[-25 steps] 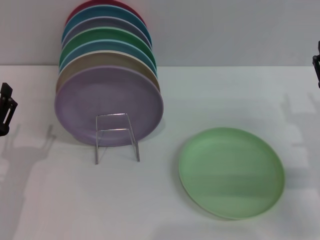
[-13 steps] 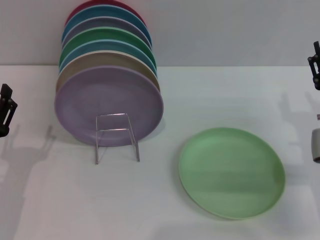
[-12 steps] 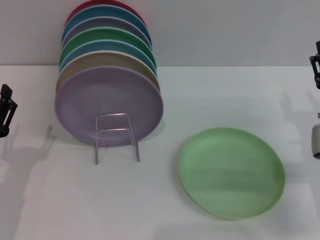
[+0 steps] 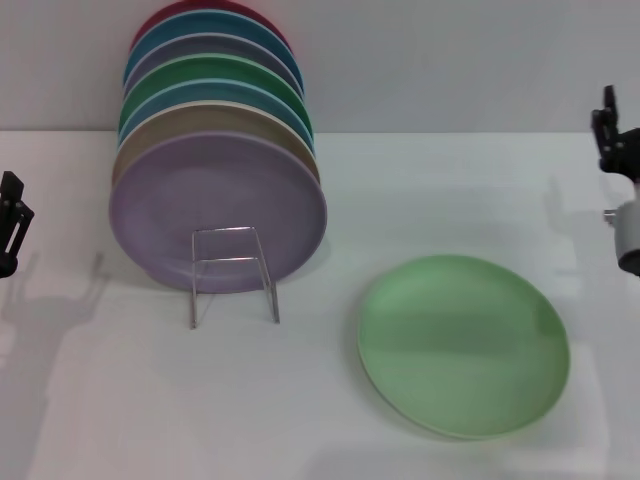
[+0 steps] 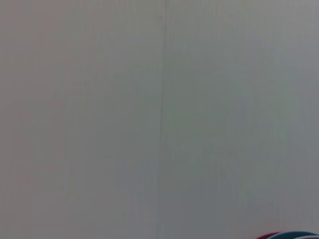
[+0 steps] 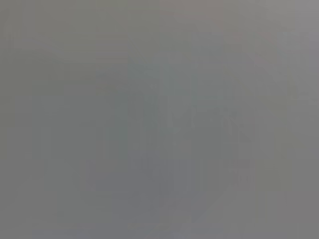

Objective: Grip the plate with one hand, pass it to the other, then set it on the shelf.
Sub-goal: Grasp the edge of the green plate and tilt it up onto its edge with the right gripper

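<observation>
The plate [image 4: 463,345] is lying flat near the tabletop's [image 4: 420,190] front right corner, untouched, well apart from the shelf [image 4: 233,272], which is standing toward the left with a lilac plate [image 4: 217,208] leaning at the front of its stack. Over the last second the right gripper [image 4: 612,135] has been edging inward from the right edge, more of its wrist now showing, though it is hanging well above and beyond the plate; its jaws are partly open. The left gripper [image 4: 10,232] is staying parked at the left edge, jaws open. This looks like the opening reach, so the grasp is not yet begun.
</observation>
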You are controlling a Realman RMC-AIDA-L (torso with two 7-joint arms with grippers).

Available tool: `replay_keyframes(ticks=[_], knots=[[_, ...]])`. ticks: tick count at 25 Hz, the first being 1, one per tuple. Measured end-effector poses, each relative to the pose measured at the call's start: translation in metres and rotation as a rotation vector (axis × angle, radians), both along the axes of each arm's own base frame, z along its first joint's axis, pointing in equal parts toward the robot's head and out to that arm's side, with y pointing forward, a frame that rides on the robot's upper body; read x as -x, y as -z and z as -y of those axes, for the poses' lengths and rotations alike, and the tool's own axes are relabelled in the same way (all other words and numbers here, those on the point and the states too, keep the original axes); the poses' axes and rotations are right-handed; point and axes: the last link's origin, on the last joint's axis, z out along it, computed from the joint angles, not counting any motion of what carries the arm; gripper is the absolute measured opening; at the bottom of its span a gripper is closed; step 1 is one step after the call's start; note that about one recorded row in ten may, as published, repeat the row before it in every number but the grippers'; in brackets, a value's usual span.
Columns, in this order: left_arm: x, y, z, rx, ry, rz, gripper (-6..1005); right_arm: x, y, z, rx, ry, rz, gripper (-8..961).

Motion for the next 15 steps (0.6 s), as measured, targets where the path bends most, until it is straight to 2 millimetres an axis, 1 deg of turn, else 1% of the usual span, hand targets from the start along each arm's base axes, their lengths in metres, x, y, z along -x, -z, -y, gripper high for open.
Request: replay_keyframes(ticks=[8, 12, 15], knots=[[0.002, -0.001, 0.000, -0.001, -0.003, -0.006, 824, 0.015, 0.016, -0.014, 0.197, 0.026, -0.137, 678], [0.003, -0.002, 0.000, -0.001, -0.006, -0.015, 823, 0.025, 0.019, -0.017, 0.324, 0.036, -0.165, 678], [0.003, -0.002, -0.001, -0.001, -0.006, -0.017, 823, 0.029, 0.015, -0.020, 0.420, 0.071, -0.155, 678]])
